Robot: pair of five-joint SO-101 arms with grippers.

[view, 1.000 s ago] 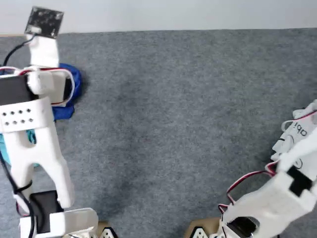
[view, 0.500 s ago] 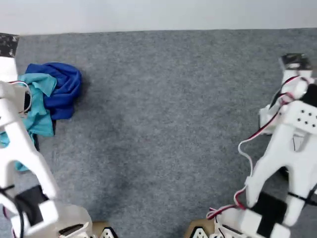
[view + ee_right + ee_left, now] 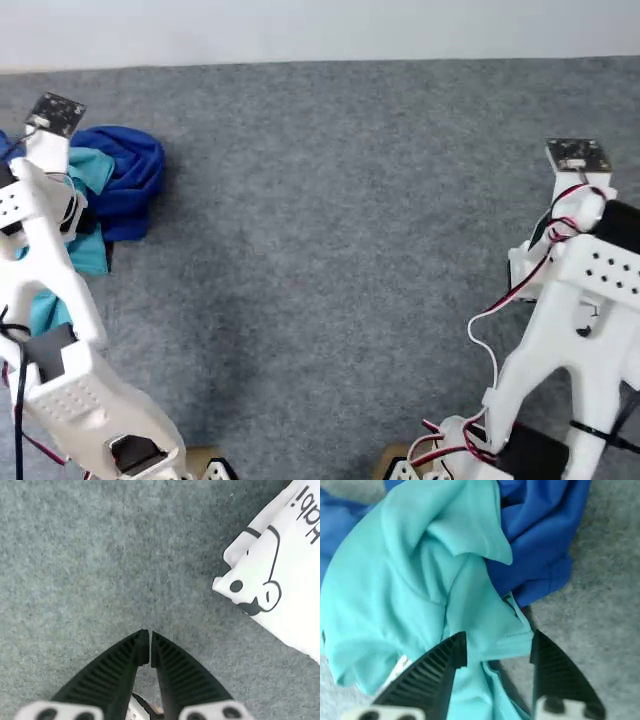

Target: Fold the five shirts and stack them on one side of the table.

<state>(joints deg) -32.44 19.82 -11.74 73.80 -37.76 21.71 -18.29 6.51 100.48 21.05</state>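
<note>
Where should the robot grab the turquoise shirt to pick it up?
Probably best at the stitched hem of the turquoise shirt, coming straight down from above. The shirt lies crumpled, partly over the dark blue shirt, and that edge sticks out free, right under the open left gripper.

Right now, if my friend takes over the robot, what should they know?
The left gripper has its jaws open, just over the teal shirt.
The right gripper has its jaws shut on nothing. It is over the bare table, beside a white shirt with a drawing on it.
The teal shirt and a blue shirt lie crumpled together at the table's left edge.
Done: no folded stack in sight.
Left: fold each shirt and stack them on one side.
</note>
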